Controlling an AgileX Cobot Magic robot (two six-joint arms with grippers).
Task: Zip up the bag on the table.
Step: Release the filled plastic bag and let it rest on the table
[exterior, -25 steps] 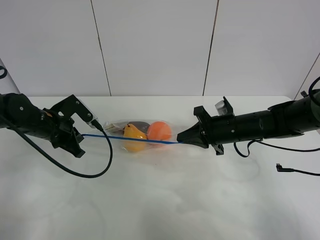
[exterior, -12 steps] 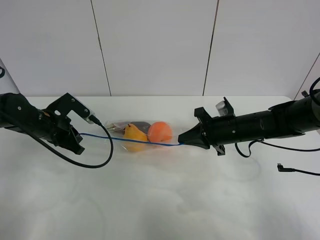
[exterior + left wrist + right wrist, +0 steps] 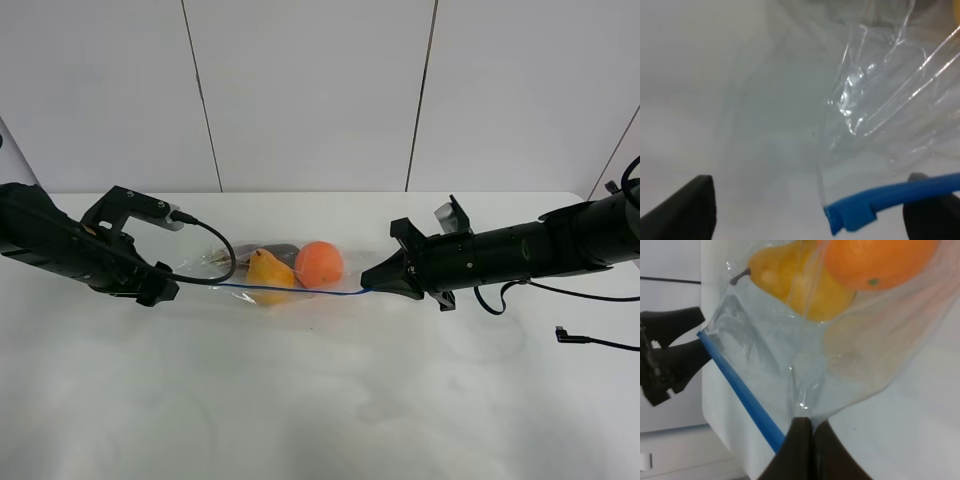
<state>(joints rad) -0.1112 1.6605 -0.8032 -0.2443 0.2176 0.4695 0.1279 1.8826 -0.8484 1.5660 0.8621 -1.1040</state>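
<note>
The clear bag (image 3: 285,270) lies on the white table (image 3: 320,400) with an orange (image 3: 319,263), a yellow pear (image 3: 266,270) and a dark item inside. Its blue zipper strip (image 3: 300,291) runs along the near edge. My right gripper (image 3: 372,283) is shut on the strip's right end; in the right wrist view the fingers (image 3: 801,436) pinch the strip (image 3: 740,387) and bag corner. My left gripper (image 3: 165,290) is low over the table just left of the bag. In the left wrist view it is open (image 3: 810,200), with the strip's free end (image 3: 852,215) between the fingers, untouched.
A loose black cable (image 3: 580,340) lies on the table at the far right. The left arm's own cable (image 3: 222,262) loops over the bag's left end. A white panelled wall stands behind the table's back edge (image 3: 320,194).
My left gripper has turned and opened. The strip's left end is no longer held but is still between its fingers. The right gripper has barely moved.
</note>
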